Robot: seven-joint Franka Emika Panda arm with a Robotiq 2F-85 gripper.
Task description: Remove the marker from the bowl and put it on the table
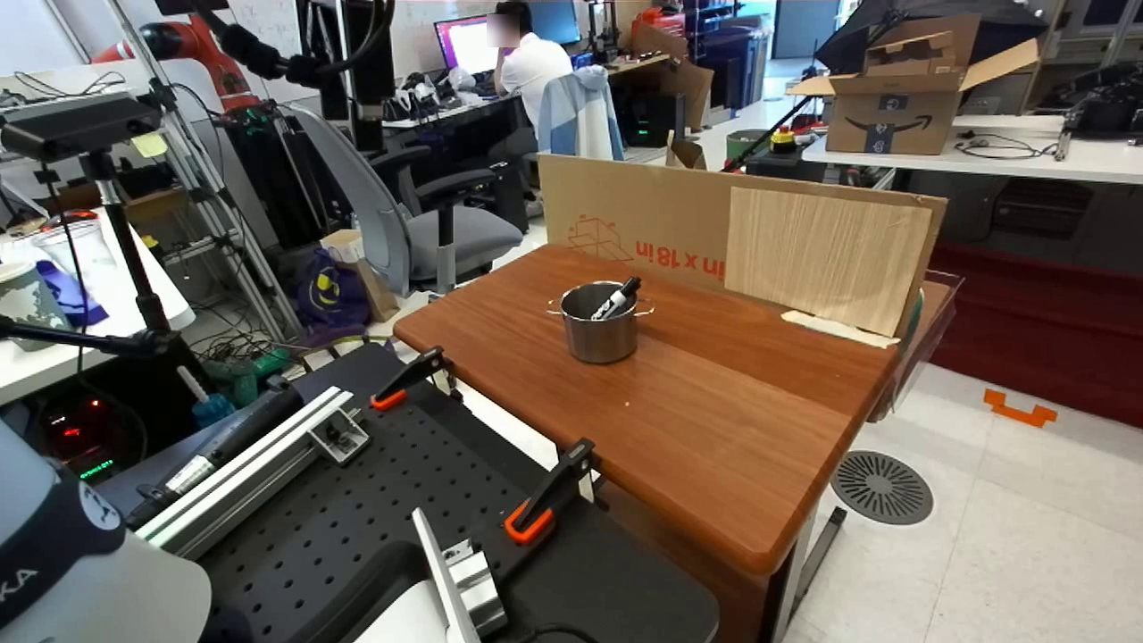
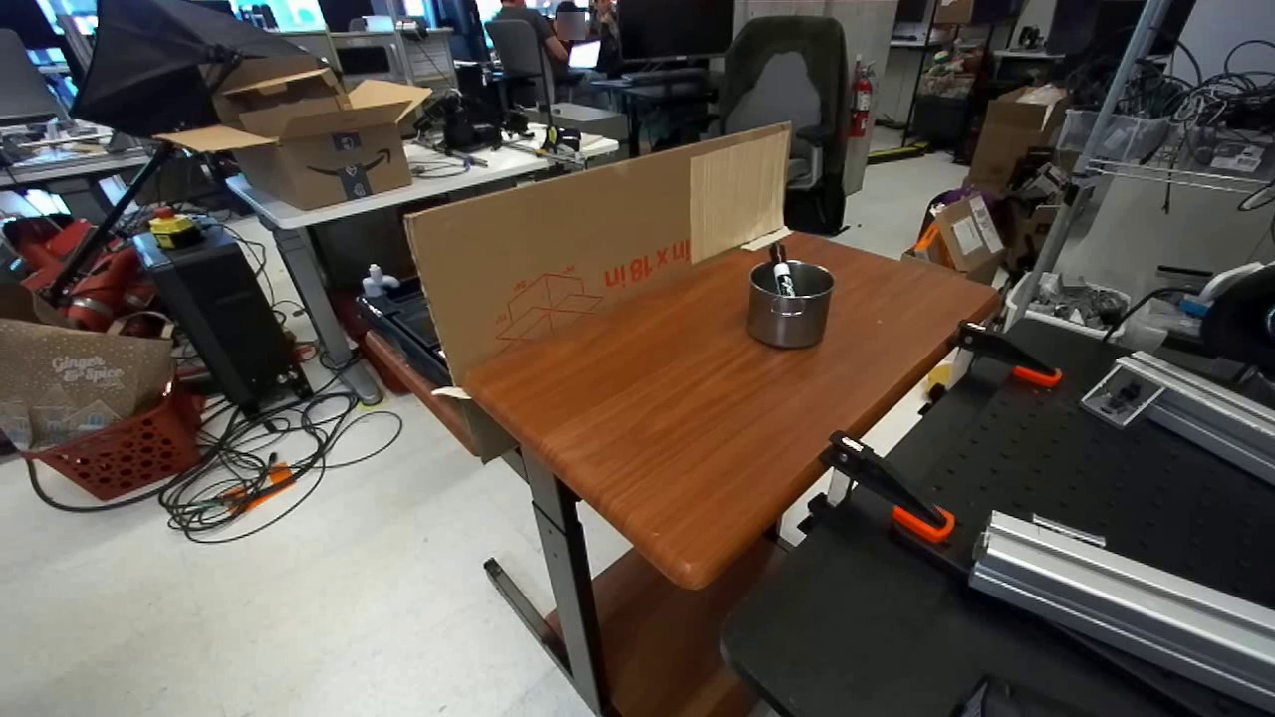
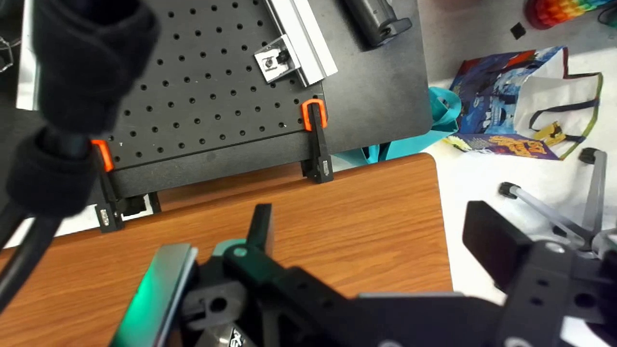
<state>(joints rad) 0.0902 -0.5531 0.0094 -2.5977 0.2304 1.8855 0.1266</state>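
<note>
I saw the bowl (image 1: 601, 338) standing upright on the reddish-brown table (image 1: 705, 438), near the centre of the frame in an exterior view, and the marker (image 1: 613, 304) was inside it. The marker lay tilted, its white barrel slanting down into the bowl and its black cap poking up above the rim, to the right. Both exterior views showed it leaning against the rim.

The gripper (image 3: 370, 214) showed along the bottom of the wrist view, and it was plainly released: one finger rose left of centre, the other stood over toward the right, with a wide gap between them where wood grain and a strip of pale floor were visible.

At the upper right in an exterior view, a cardboard sheet (image 1: 643, 207) with red printing stood along the table's edge, a pale wood-grain panel (image 1: 826, 254) against its right part. Toward the lower left was a black perforated bench (image 1: 357, 527), with two orange-handled clamps (image 1: 554, 488) on its edge beside the table. Near the top, a person (image 1: 542, 76) in white sat facing a monitor (image 1: 464, 45)
</note>
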